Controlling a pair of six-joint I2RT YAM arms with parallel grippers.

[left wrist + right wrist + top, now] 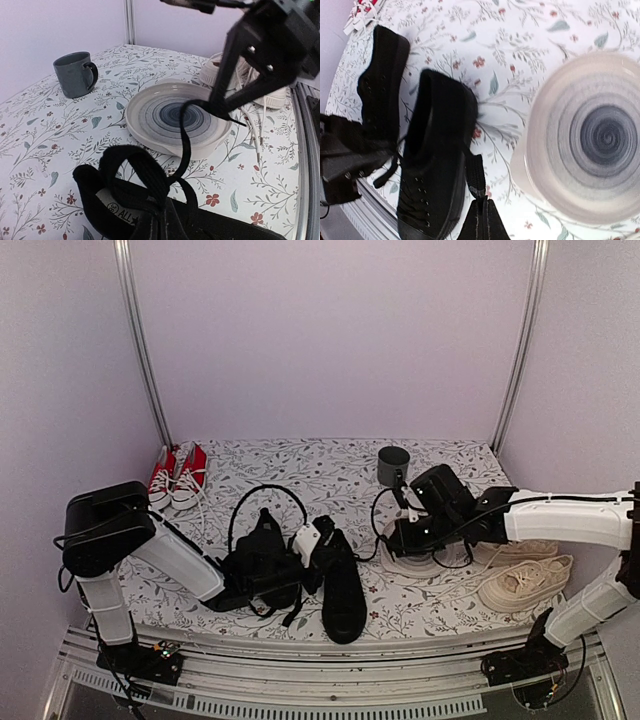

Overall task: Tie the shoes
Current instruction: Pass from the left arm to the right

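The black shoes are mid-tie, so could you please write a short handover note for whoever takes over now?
Right claw: shut on a black lace, holding it above the plate.
Left claw: shut, down at the black shoes; what it grips cannot be made out.
Shoes: side by side near the table's front edge, between the arms.
Done: one lace end pulled out to the right.
Left: no knot or bow visible on either shoe; both remain to be tied.
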